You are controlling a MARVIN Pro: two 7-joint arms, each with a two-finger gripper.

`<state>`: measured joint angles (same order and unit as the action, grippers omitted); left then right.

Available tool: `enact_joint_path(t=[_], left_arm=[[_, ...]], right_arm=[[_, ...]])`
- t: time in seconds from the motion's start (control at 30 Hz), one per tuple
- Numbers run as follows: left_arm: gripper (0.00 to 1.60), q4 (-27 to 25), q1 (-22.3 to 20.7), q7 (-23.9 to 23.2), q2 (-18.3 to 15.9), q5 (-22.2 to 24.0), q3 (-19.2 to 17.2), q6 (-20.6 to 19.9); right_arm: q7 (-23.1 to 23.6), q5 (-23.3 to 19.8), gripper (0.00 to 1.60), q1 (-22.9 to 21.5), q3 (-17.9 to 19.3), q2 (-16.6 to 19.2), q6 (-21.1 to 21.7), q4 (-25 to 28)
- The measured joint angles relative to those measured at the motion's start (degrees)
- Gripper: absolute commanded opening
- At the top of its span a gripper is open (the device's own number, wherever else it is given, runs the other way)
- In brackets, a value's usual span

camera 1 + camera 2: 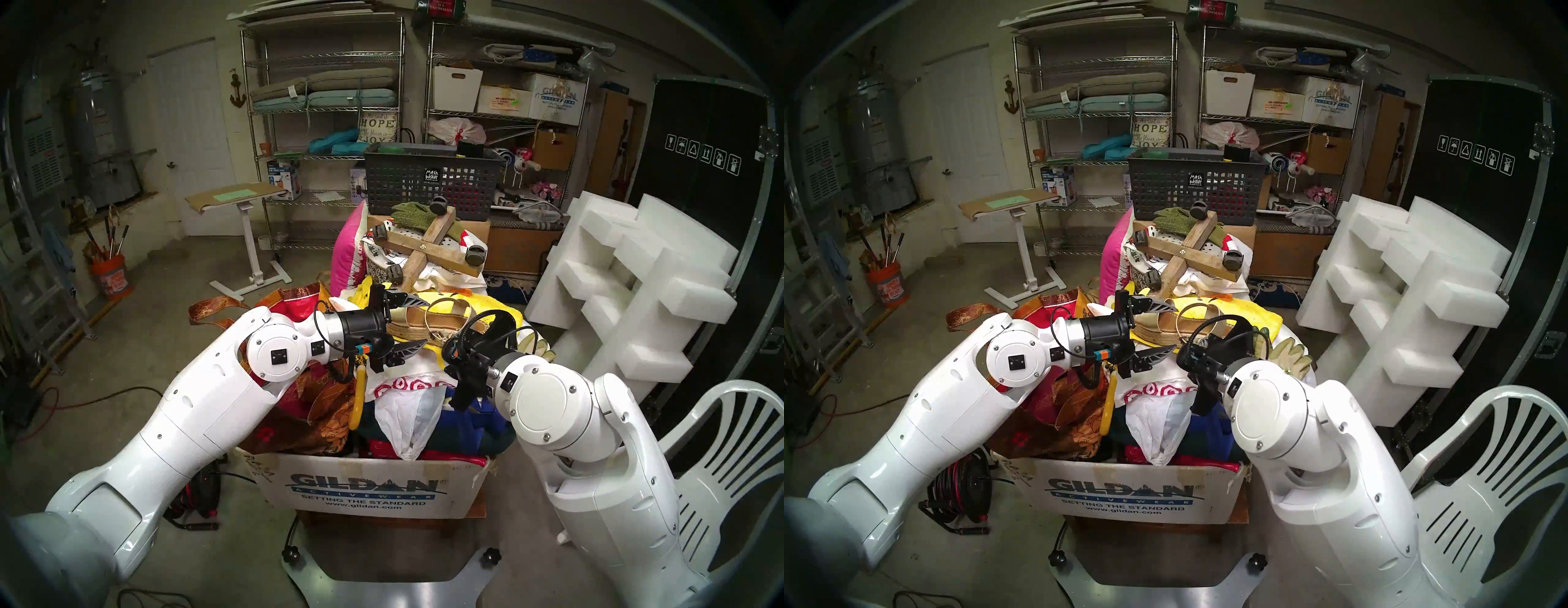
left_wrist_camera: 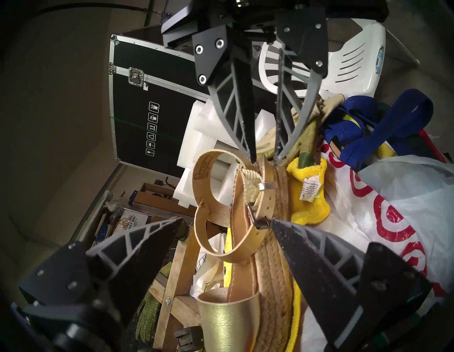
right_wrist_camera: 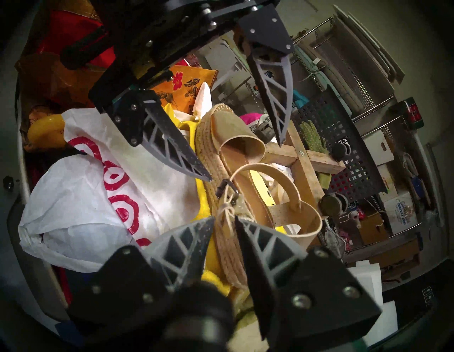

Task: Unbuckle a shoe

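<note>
A tan wedge shoe [image 1: 452,316] with a jute rope sole lies on a yellow cloth on top of a heaped box. My left gripper [image 1: 424,322] is open across the toe half, one finger on each side. In the left wrist view its near fingertip [image 2: 276,225] touches the small metal buckle [image 2: 255,218] on the ankle strap. At the heel end, my right gripper [image 3: 224,220] has its jaws part open, with the thin strap tail loose between them. The left wrist view shows the right gripper [image 2: 264,158] with its tips on the heel. The shoe [image 3: 216,157] and its buckle [image 3: 228,188] show clearly from the right wrist.
A wooden caster dolly [image 1: 428,246] and a grey mesh basket [image 1: 430,178] sit just behind the shoe. A white bag with red rings [image 1: 407,390] lies in front, above the Gildan box [image 1: 369,488]. Work gloves [image 1: 1289,352], foam blocks [image 1: 636,288] and a white chair [image 1: 729,446] are to the right.
</note>
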<state>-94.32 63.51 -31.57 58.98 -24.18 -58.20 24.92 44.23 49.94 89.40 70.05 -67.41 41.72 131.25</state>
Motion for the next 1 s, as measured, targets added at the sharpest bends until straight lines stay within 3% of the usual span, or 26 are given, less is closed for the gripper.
enact_joint_path(t=[0.83, 0.93, 1.0], left_arm=[[1.48, -0.96, 0.46, -0.08, -0.25, -0.02, -0.12, -0.51], [1.47, -1.12, 0.5, -0.11, -0.33, 0.05, -0.12, -0.59], [1.47, -1.25, 0.53, -0.11, -0.38, 0.08, -0.14, -0.64]], right_arm=[[0.19, -0.68, 0.56, -1.08, -0.58, -0.4, -0.8, -2.87], [0.27, -0.46, 0.43, -1.37, -0.93, -0.39, -0.79, -3.17], [0.31, -0.05, 0.22, -1.57, -1.22, -0.37, -0.76, -3.39]])
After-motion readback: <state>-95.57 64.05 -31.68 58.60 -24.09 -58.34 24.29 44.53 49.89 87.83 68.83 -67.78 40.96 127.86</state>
